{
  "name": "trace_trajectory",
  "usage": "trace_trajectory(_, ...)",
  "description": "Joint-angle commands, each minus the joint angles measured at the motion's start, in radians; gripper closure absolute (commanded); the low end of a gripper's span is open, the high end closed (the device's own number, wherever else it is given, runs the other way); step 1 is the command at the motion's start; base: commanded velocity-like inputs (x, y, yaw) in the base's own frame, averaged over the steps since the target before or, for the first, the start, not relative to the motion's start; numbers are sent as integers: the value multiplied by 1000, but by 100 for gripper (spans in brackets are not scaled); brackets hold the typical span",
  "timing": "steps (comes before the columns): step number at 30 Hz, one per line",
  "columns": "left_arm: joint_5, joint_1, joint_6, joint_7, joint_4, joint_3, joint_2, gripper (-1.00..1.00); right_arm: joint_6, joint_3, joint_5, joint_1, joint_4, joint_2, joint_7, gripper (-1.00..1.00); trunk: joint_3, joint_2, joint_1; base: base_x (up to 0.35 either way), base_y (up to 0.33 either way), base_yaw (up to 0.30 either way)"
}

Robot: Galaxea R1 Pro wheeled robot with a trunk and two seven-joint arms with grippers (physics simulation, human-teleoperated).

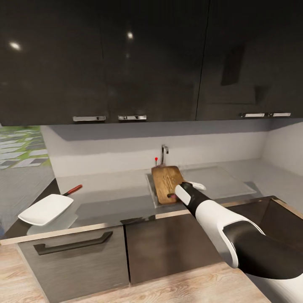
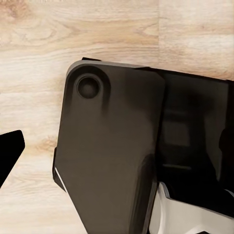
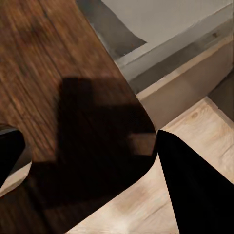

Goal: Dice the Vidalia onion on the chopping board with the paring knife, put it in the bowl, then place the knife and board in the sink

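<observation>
At the far left of the worktop (image 1: pixel 113 198) we see the bowl (image 1: pixel 45 209), white and shallow, sitting on the near left corner. Just behind it, toward the wall, lies the paring knife (image 1: pixel 72 190), red handle pointing right and away, its dark blade reaching toward the bowl's far edge; we cannot tell whether they touch.

Toward the middle, the sink (image 1: pixel 153 193) is set into the worktop under the tap (image 1: pixel 163 153) with its red dot. The chopping board (image 1: pixel 166 182) lies over the basin, its long side running from the tap toward us, its near end tilted up slightly. The steel drainboard (image 1: pixel 219 181) extends right of it.

Our right arm reaches in from the lower right to the board's near right corner. In the right wrist view the right gripper (image 3: pixel 92 161) straddles that corner of the board (image 3: pixel 68 97), dark fingers (image 3: pixel 195 185) on either side of the wood, closed around its edge.

The left wrist view looks down at the wooden floor (image 2: pixel 73 39) and the robot's dark base (image 2: pixel 112 156). One black finger tip (image 2: pixel 9 151) shows at the edge; we cannot tell how far the left fingers are spread.
</observation>
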Motion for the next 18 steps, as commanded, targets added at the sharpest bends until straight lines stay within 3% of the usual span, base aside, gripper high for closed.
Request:
trace_trajectory(1,4,0,-6,-1,2,4,0,-100,37,6,42,-1,-4,0,24,100,0,-1,0,0,0,0)
trace_trajectory(4,3,0,-6,-3,2,2,1,-100,101,10,105,-1,-10,0,142,100,0,-1,0,0,0,0)
trace_trajectory(5,2,0,-6,-3,2,2,1,-100,123,20,150,-1,-11,0,211,100,0,-1,0,0,0,0)
trace_trajectory(9,1,0,-6,-3,1,2,2,-100,162,32,250,-1,-13,0,378,100,0,-1,0,0,0,0)
trace_trajectory(14,1,0,-6,-3,-1,3,0,-100,175,76,475,-1,-14,0,599,100,0,-1,0,0,0,0)
trace_trajectory(17,1,0,-6,-3,-3,3,-1,-100,203,87,553,-1,-14,0,744,100,0,-1,0,0,0,0)
trace_trajectory(18,1,0,-6,-3,-3,3,-1,-100,213,87,563,-1,-16,0,787,100,0,-1,0,0,0,0)
